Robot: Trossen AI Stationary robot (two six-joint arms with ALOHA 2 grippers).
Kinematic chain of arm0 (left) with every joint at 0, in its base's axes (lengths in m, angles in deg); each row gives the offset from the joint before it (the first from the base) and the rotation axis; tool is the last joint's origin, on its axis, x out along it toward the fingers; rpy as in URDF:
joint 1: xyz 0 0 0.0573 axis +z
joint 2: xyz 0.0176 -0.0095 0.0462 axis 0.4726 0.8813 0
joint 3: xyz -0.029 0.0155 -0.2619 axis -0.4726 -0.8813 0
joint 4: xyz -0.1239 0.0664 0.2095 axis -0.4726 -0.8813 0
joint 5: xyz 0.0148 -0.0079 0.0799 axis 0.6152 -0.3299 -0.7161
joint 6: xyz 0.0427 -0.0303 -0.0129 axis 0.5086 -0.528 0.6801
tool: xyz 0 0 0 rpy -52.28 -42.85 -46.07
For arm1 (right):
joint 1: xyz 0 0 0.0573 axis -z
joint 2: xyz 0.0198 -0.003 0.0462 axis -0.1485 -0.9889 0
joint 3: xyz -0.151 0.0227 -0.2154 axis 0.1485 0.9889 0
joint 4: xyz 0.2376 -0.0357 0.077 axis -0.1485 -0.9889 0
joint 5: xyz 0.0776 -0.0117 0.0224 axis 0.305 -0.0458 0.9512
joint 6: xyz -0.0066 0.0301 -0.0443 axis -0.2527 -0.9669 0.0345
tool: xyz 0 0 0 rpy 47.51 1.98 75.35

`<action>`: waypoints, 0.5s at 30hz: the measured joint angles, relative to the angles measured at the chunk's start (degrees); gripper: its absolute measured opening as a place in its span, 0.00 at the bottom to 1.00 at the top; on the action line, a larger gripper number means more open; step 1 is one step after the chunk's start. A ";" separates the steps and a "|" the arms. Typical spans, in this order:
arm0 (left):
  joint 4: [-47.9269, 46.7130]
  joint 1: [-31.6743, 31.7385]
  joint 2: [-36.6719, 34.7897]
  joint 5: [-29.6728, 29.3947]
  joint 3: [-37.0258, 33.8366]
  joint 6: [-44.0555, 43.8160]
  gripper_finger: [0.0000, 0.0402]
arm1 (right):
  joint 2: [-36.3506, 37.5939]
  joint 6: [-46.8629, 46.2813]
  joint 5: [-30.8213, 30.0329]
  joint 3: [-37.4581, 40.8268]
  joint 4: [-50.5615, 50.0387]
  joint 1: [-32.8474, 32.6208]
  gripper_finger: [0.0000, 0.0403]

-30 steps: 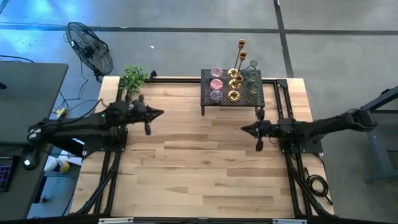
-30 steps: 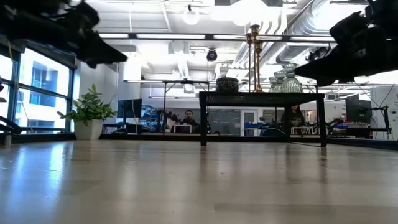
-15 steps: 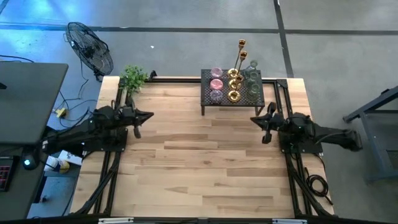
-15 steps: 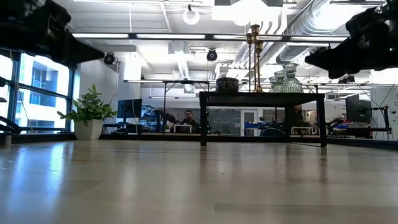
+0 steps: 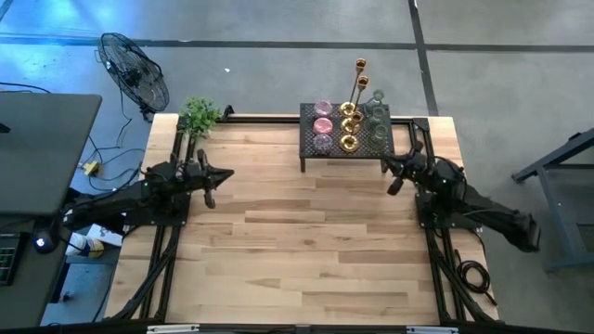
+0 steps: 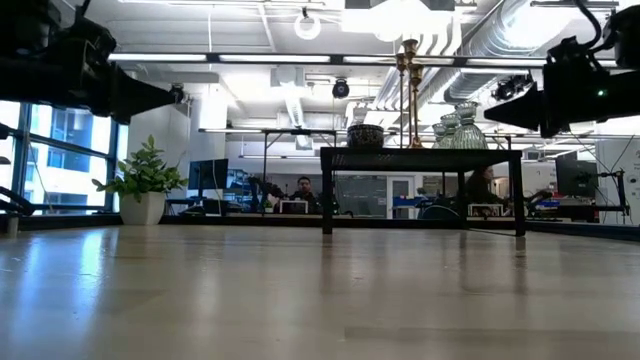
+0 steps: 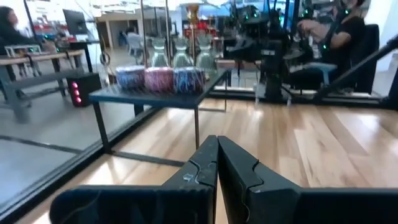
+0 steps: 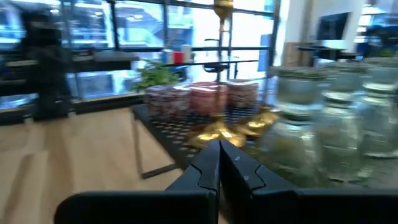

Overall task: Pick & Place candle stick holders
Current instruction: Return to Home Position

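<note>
Candle stick holders (image 5: 349, 125) are crowded on the black mesh rack (image 5: 306, 132), some partly hidden. The left gripper (image 5: 208, 183) and right gripper (image 5: 393, 178) are held closed, flanking the rack.

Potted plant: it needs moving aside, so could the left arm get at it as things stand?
Probably yes: the potted plant stands alone, close to the left gripper, and nothing lies between them.

inspector: right gripper (image 8: 219, 146)?
clerk: fingers pressed together, facing the black mesh rack (image 8: 163, 127).
inspector: on the rack?
clerk: three pink glass cups (image 8: 205, 96) in a row, gold holders (image 8: 214, 134) before them, clear glass cups (image 8: 298, 93) alongside. potted plant (image 8: 154, 74) beyond.
</note>
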 joint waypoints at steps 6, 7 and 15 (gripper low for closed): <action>-0.85 0.02 0.11 0.06 -0.07 -2.12 0.01 | 0.00 -1.03 -1.01 0.01 0.11 2.94 0.00; -0.69 0.02 0.09 0.31 -0.07 -2.11 0.01 | 0.00 -1.01 -1.43 0.01 0.19 3.16 0.00; -0.92 0.02 0.11 1.06 -0.11 -2.03 0.01 | 0.00 -1.70 -1.97 0.01 0.34 3.18 0.00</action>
